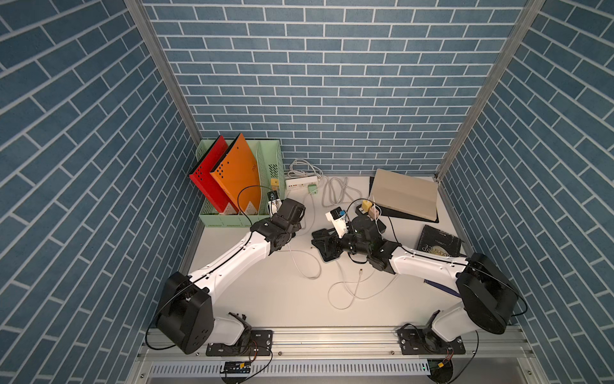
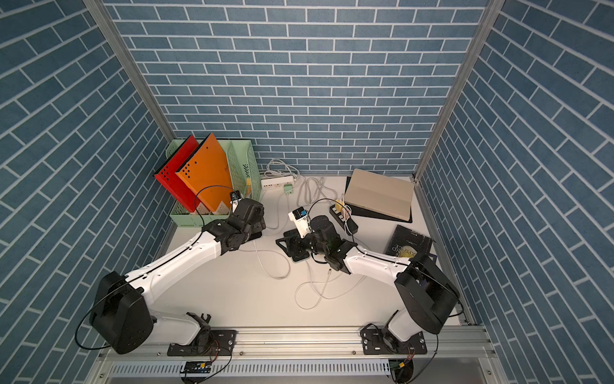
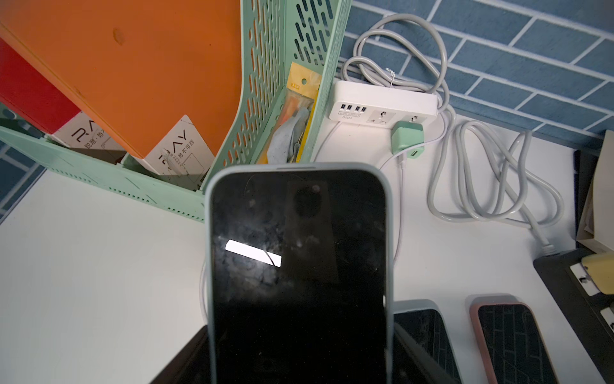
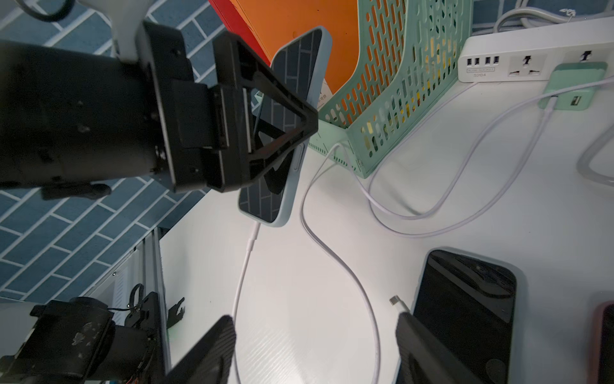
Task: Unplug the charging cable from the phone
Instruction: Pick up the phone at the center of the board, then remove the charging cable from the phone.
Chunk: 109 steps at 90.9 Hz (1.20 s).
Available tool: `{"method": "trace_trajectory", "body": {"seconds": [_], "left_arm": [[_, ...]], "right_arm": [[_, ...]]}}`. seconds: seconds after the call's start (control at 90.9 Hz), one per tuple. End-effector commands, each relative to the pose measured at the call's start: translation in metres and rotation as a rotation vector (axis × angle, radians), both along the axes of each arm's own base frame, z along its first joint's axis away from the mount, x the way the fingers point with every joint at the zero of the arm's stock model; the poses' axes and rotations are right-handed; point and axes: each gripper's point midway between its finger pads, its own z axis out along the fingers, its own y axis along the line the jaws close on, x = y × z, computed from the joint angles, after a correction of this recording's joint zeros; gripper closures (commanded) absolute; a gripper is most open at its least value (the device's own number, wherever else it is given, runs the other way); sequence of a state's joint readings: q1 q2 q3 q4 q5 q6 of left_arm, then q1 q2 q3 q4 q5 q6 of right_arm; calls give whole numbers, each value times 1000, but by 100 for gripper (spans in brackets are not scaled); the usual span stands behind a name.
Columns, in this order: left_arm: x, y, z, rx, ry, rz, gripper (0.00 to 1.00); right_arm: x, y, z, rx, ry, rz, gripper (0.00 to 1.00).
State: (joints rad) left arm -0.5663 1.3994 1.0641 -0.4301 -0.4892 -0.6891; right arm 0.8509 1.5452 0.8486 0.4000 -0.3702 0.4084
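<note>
**Left gripper holds phone up, cable plugged in; right gripper open**

Left gripper (image 4: 300,131) is clamped on the phone (image 4: 300,63), one finger on each long side edge. The phone has a light blue case and a dark screen, and it is held off the table (image 4: 465,199), tilted, with its bottom edge toward the right gripper. The left wrist view shows the same phone filling the frame, screen up.

The charging cable (image 4: 241,282) is plugged into the phone's bottom edge; the white plug sits in the port. The cord runs from there toward the right gripper (image 4: 314,319).

Right gripper jaws stand wide apart and hold nothing. Both fingers are well above the table, with two strands of white cord in view between them. Cannot tell if they touch the cord.

A second phone (image 4: 465,316) lies flat on the table below the right gripper's finger, and a loose plug (image 4: 395,301) lies next to it. A third phone (image 3: 511,342) in a pink case lies beside that one.

Farther out, a green charger (image 4: 571,89) is plugged into a white power strip (image 4: 531,56), and a white cord leaves it. A green file rack (image 4: 398,99) with an orange folder (image 4: 299,20) stands behind the held phone.
</note>
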Motion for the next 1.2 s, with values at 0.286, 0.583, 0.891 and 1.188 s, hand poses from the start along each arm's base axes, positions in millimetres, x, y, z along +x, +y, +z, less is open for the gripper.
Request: {"method": "trace_trajectory", "body": {"seconds": [0.286, 0.583, 0.891, 1.188], "left_arm": [[20, -5, 48, -12, -150, 8, 91], [22, -7, 57, -28, -162, 2, 91], [21, -8, 63, -45, -172, -2, 91], [21, -8, 66, -51, -178, 1, 91]], "right_arm": [[-20, 46, 8, 178, 200, 212, 32], [-19, 59, 10, 262, 262, 247, 46], [-21, 70, 5, 306, 305, 289, 57], [-24, 80, -5, 292, 329, 310, 66]]}}
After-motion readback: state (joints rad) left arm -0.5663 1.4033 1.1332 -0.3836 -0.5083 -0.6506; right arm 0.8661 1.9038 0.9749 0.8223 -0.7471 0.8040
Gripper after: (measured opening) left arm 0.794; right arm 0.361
